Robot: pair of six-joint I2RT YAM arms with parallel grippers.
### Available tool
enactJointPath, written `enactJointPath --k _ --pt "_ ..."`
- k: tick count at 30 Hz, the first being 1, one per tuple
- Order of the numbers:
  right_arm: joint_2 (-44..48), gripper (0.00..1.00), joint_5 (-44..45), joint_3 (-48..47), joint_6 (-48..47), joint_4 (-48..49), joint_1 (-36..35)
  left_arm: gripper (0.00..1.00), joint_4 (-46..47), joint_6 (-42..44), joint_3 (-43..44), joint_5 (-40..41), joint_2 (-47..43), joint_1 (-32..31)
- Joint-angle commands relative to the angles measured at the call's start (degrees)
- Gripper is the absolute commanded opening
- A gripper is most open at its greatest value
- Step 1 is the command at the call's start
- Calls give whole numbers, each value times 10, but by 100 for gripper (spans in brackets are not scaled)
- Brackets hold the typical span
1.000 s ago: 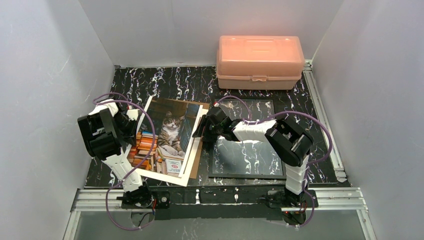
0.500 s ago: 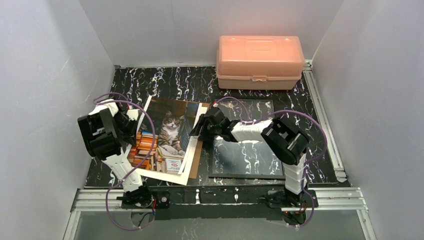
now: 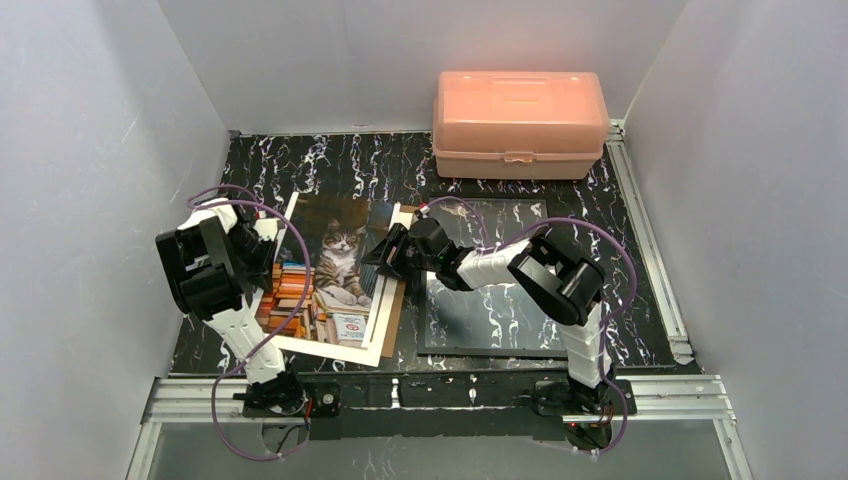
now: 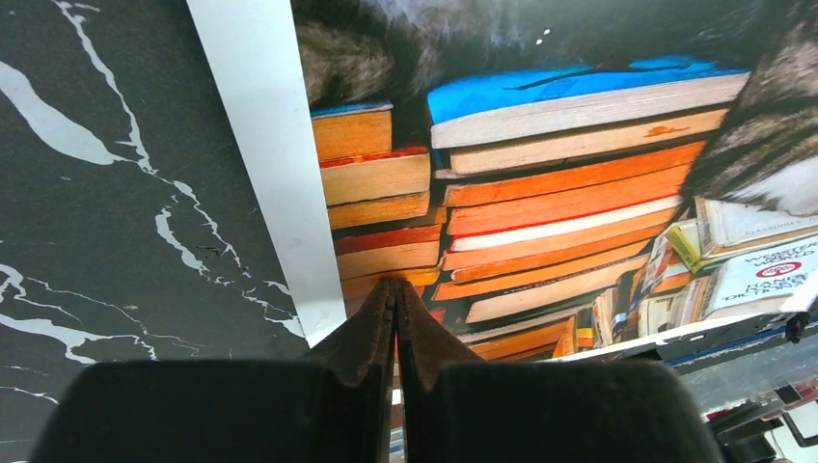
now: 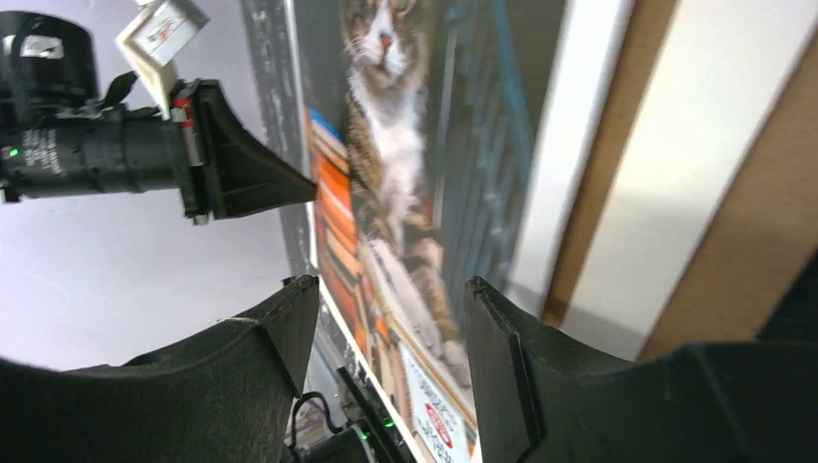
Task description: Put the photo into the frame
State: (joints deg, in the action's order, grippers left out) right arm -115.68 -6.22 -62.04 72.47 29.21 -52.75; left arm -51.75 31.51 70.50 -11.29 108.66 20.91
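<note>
The photo [image 3: 335, 275], a cat among stacked books with a white border, lies face up at the left on a brown backing board [image 3: 394, 312]. The frame [image 3: 500, 315], thin and black with a reflective pane, lies flat to its right. My left gripper [image 3: 268, 262] is shut, its tips pressed on the photo's left part, on the printed books [image 4: 540, 193]. My right gripper [image 3: 385, 255] is open and low over the photo's right edge, holding nothing. The right wrist view shows the cat print [image 5: 415, 145], its white border and the brown board [image 5: 772, 231] between and beyond my fingers [image 5: 492, 328].
A pink plastic box [image 3: 520, 120] stands shut at the back right, behind the frame. White walls close in the black marbled table [image 3: 340, 165] on the left, back and right. The left gripper [image 5: 241, 178] shows in the right wrist view.
My right gripper has moved left, a little further in over the photo's right edge. The photo has turned slightly. The left gripper has stayed put.
</note>
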Motion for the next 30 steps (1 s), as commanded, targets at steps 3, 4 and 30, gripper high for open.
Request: enactJointPath --k 3,4,30 --pt "26 65 -34 29 38 73 -10 0 24 11 -26 -23 40 -10" --pt "35 65 -34 35 33 59 -10 0 24 11 -26 -24 40 -10" --pt "182 64 -16 140 26 -184 -170 0 22 -8 -19 -27 47 -10"
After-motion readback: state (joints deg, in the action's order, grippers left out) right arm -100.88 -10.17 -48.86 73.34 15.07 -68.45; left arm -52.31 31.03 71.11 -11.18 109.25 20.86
